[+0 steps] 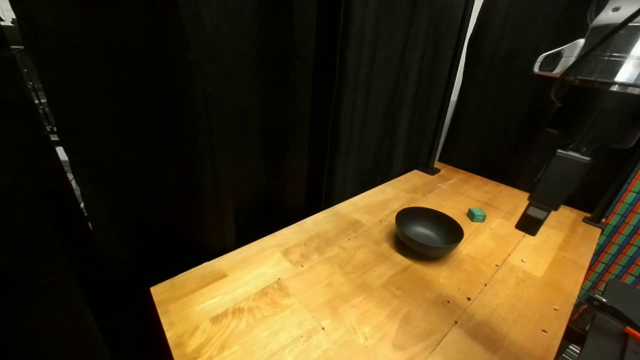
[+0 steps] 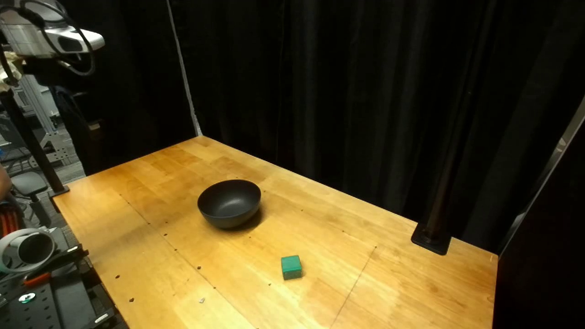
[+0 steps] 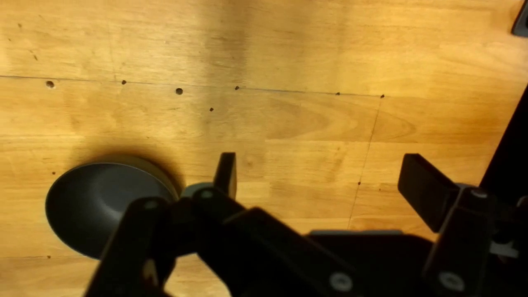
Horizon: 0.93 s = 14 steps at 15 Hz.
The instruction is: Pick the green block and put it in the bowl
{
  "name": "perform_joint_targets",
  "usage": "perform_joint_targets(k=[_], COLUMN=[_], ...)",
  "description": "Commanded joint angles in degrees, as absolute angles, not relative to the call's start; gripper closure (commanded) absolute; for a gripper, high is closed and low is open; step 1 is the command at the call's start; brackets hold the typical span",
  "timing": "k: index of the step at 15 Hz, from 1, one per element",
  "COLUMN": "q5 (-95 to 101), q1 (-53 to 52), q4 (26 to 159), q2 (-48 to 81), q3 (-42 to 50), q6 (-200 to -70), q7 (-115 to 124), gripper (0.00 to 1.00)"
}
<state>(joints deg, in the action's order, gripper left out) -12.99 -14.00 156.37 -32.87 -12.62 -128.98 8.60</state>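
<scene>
While the green cube (image 2: 291, 267) is sitting on the wooden tabletop (image 2: 402, 283) at the lower centre of the frame in an exterior view, the matte black bowl (image 2: 229, 208) is standing empty above and to its left, so neither pick nor placing is showing as done. Right of centre in the wrist view, the Robotiq gripper (image 3: 321, 177) is holding its fingers (image 3: 427, 192) wide apart with nothing between; reaching, grasping, carrying and releasing all seem to be remaining.
</scene>
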Motion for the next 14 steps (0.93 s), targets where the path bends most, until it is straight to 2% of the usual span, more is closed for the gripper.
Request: perform_joint_targets(k=[1, 8, 14], q5=[-9.97, 9.01, 18.59], q1=[-7.64, 8.54, 8.31], q4=[152.14, 140.35, 127.76], q2=[-23.49, -2.73, 11.76], q3=[-12.03, -8.17, 5.31], q6=[-136.23, -150.28, -152.46], q7=[13.98, 30.04, 45.05], gripper=[0.00, 0.00, 0.00])
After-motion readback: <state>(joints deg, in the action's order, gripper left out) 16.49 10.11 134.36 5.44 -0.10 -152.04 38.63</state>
